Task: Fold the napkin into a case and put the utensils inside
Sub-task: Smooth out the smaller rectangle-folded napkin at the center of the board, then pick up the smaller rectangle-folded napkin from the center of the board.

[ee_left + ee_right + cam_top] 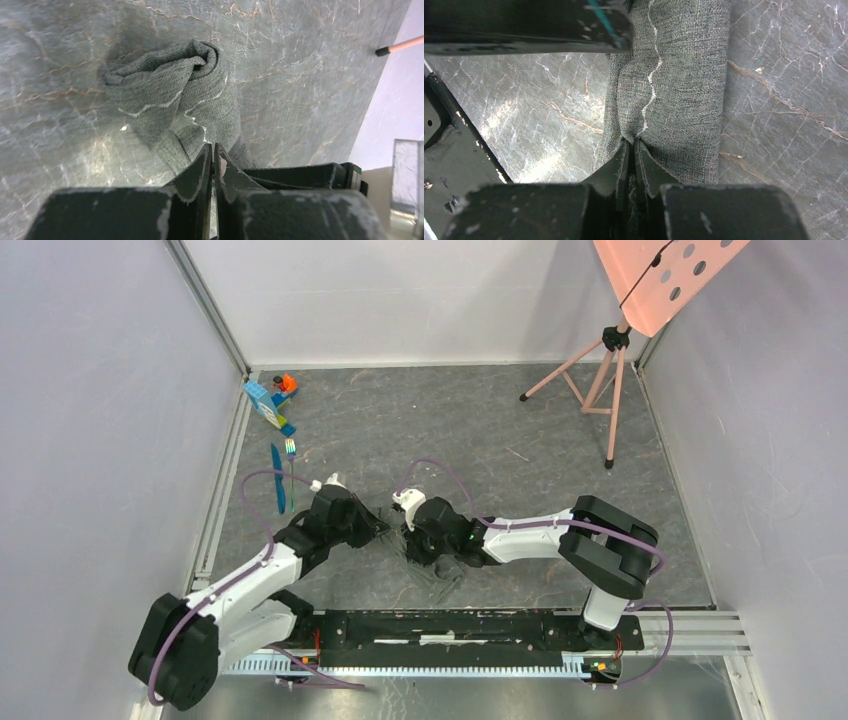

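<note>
Left wrist view has my left fingers (pixel 208 160) pressed together with the napkin (pixel 170 100) below their tips, not held. Ahead of the tips the cloth lies rumpled into a loose roll on the surface (pixel 60 150), its pale stitching wandering across the folds. Right wrist view shows my right fingers (pixel 624 160) closed as well, pinching a pucker of the same cloth right on the stitched line, and a flatter band of it runs straight away from the tips. I judge that the right pinch is there so I can draw the cloth out and flatten it. No neat case is formed yet: the cloth is bunched rather than layered.

From above, the two sets of fingers sit close together, and the napkin lies just on their near side, partly under my right wrist. The knife (pixel 277 475) and fork (pixel 291 450) lie side by side well off to the left of my left fingers, outside the cloth. Beyond them stand the toy blocks (pixel 270 402), and a tripod (pixel 598 380) stands far beyond my right fingers. What crowds me is a dark bar, probably my left arm (pixel 524 25), crossing the cloth just past my right fingertips, so any pull must keep the wrists from clashing.
</note>
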